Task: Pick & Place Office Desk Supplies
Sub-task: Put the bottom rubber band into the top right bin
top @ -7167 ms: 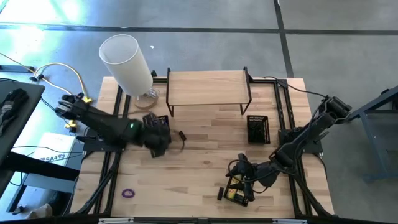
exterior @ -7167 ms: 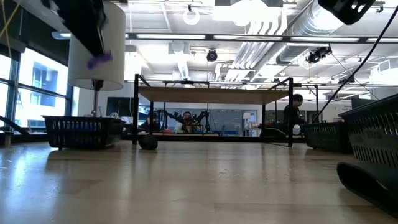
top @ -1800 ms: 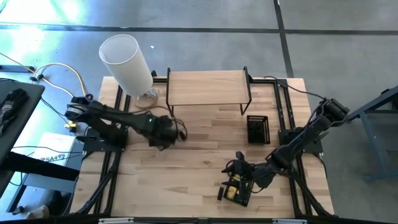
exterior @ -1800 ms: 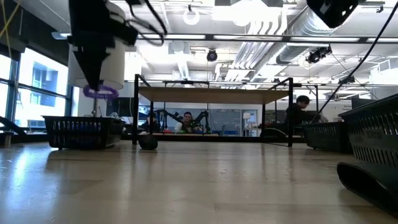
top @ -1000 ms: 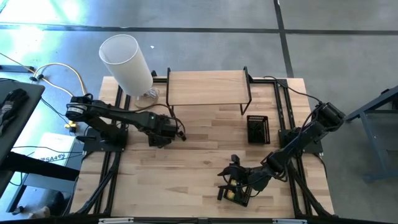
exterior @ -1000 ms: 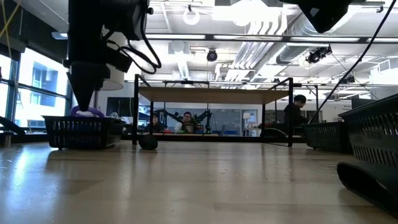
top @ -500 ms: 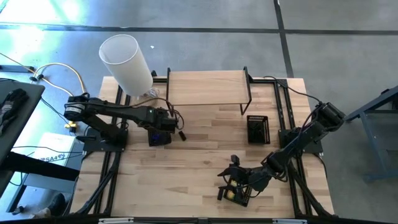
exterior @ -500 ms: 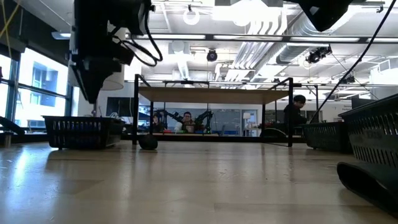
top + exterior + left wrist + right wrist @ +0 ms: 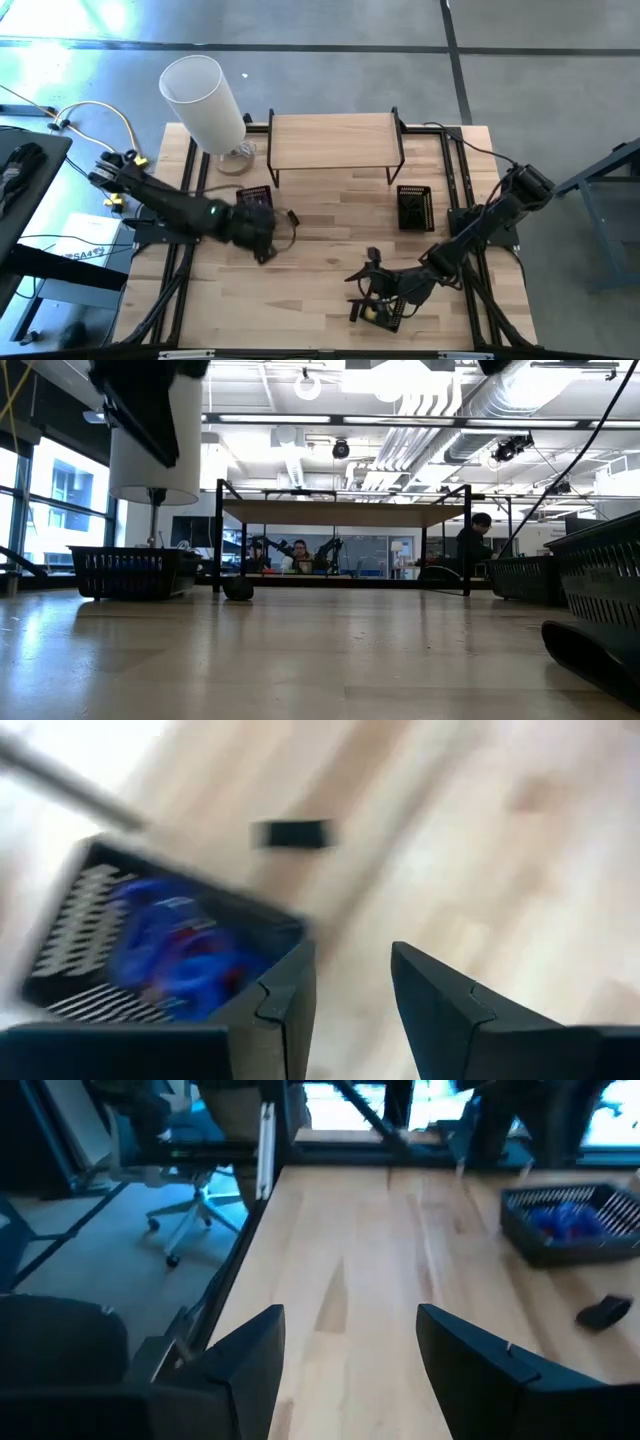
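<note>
The purple band that the left gripper (image 9: 350,995) had been carrying over the left mesh tray (image 9: 150,955) a second earlier was gone from its jaws, which stood partly open and empty; the arm was still over the tray. Blue and red bands (image 9: 175,945) lay in that tray, so the drop looked done. A small black block (image 9: 292,834) lay just beyond it. The right gripper (image 9: 345,1345) hovered, jaws wide and empty, near the front tray (image 9: 383,310).
</note>
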Robot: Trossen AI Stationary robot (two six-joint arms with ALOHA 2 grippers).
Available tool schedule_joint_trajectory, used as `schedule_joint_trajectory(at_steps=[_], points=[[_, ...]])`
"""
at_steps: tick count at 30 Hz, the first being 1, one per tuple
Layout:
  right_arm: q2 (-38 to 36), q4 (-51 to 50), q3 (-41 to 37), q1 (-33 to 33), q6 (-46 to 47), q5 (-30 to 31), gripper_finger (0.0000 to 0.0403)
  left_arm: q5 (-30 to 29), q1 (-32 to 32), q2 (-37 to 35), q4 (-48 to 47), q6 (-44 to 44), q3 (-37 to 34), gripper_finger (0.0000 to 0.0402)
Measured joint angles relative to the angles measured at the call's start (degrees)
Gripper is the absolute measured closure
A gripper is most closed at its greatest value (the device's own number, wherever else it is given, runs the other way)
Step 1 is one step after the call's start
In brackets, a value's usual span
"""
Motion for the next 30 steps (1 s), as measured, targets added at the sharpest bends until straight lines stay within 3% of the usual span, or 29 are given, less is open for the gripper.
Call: schedule_joint_trajectory(at_steps=[3, 7, 13, 22, 25, 30], points=[[0.0, -6.2, 3.9, -0.9, -1.4, -0.2, 0.0188, -1.6, -5.7, 1.0, 5.8, 0.1, 0.0, 0.0277], [0.7, -24.0, 13.6, -1.2, 1.2, -0.2, 0.0188, -6.5, -12.9, 2.6, 11.3, 0.0, 0.0, 0.0277], [8.8, -46.0, 31.2, -0.8, 4.9, -4.5, 0.0188, -14.6, -20.1, 6.1, 14.3, -2.5, 0.0, 0.0277], [28.5, -74.5, 58.2, -1.8, 8.7, -13.4, 0.0188, -16.2, -22.4, 9.8, 14.3, -4.8, 0.0, 0.0277], [33.0, -79.2, 62.4, -2.3, 8.7, -16.1, 0.0188, -16.2, -22.8, 10.3, 14.3, -5.0, 0.0, 0.0277], [36.5, -79.8, 63.0, -2.8, 7.4, -19.4, 0.0188, -16.2, -22.9, 10.2, 14.4, -5.0, 0.0, 0.0277]])
